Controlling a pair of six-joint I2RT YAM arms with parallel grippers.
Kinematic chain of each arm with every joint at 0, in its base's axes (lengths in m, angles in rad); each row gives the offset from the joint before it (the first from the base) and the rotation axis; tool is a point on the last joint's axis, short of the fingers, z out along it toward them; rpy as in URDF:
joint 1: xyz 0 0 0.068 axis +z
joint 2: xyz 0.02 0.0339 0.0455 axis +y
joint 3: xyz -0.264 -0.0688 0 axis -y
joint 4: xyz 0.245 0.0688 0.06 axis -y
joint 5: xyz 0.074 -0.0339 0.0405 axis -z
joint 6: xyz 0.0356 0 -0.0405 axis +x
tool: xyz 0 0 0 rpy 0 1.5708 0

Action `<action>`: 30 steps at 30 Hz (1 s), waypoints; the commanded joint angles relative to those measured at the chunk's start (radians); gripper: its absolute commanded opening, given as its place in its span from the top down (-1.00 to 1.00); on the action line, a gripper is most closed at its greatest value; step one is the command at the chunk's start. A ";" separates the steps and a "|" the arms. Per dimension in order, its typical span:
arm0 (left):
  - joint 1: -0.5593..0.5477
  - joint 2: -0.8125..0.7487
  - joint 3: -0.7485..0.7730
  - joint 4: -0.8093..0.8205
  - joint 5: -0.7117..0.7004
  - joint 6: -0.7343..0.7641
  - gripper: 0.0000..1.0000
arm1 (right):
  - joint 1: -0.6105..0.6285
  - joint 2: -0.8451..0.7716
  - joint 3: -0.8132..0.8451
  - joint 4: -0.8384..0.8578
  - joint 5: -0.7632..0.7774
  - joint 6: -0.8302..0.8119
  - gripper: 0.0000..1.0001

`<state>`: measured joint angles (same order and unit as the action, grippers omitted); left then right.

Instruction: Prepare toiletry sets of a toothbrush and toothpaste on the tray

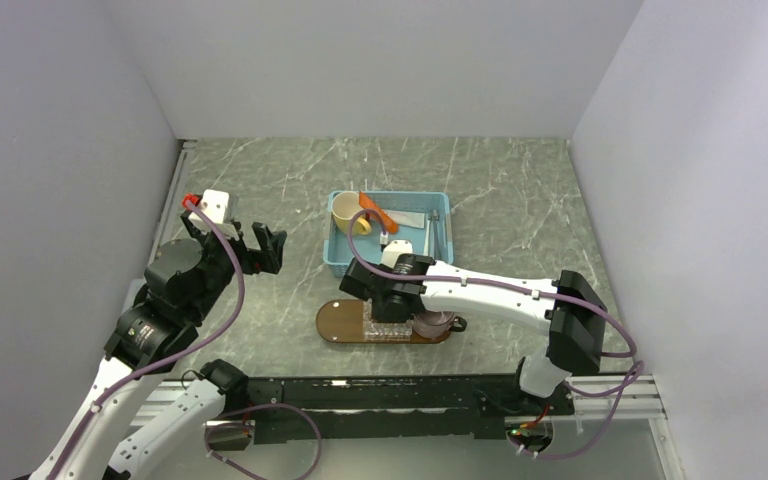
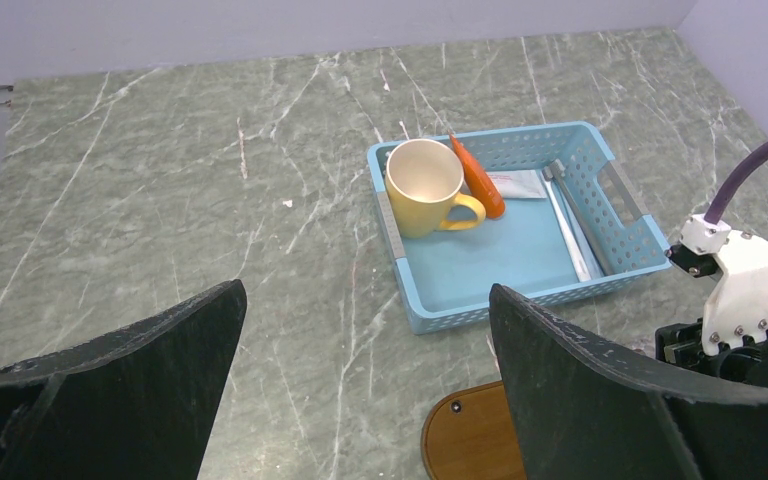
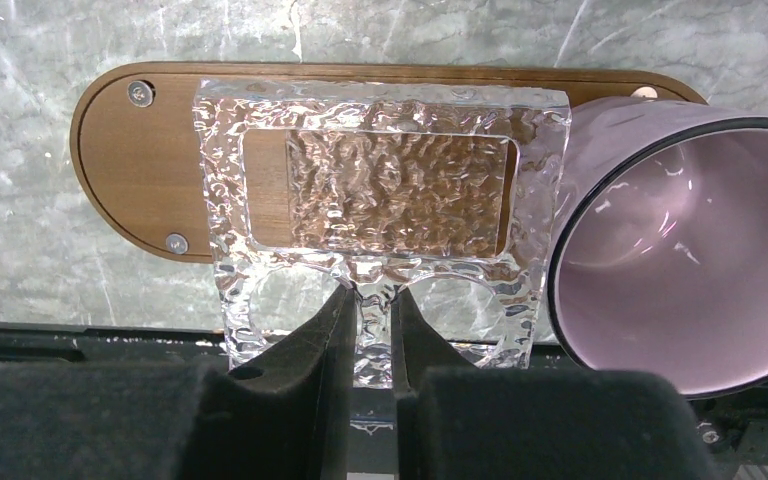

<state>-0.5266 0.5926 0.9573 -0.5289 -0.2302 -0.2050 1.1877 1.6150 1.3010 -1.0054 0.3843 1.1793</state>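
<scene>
The likeliest trouble is at the clear plastic holder (image 3: 380, 180). It is slick and is gripped only by the thin strip between the two round holes at its lower edge, so it could twist or slip as it is set on the tray (image 3: 130, 170). The holder reaches past the tray's lower rim in the right wrist view. Any swing to the right could knock the pink cup (image 3: 680, 260), which sits hard against it (whether they touch is unclear). The right pincer (image 3: 370, 300) is clamped on that strip, fingers nearly together. The left pincer (image 1: 260, 248) hangs wide apart over bare table at centre left, holding nothing. The orange tube (image 2: 478, 178), white tube (image 2: 523, 184) and pale brushes (image 2: 565, 225) lie in the blue basket (image 2: 520, 300) beside a yellow mug (image 2: 423, 185), not yet on the tray.
</scene>
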 commanded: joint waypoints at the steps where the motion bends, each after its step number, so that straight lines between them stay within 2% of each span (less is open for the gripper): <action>1: 0.004 -0.005 0.006 0.011 -0.008 -0.009 -0.98 | 0.010 -0.044 0.001 -0.029 0.021 0.024 0.67; 20: 0.005 -0.005 0.006 0.012 -0.007 -0.009 -0.98 | 0.015 -0.049 -0.003 -0.041 0.030 0.036 0.49; 30: 0.004 -0.007 0.006 0.011 -0.009 -0.008 -0.98 | 0.026 -0.053 0.057 -0.096 0.068 0.051 0.40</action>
<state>-0.5266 0.5926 0.9573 -0.5289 -0.2306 -0.2050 1.2026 1.6024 1.3033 -1.0458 0.4000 1.2053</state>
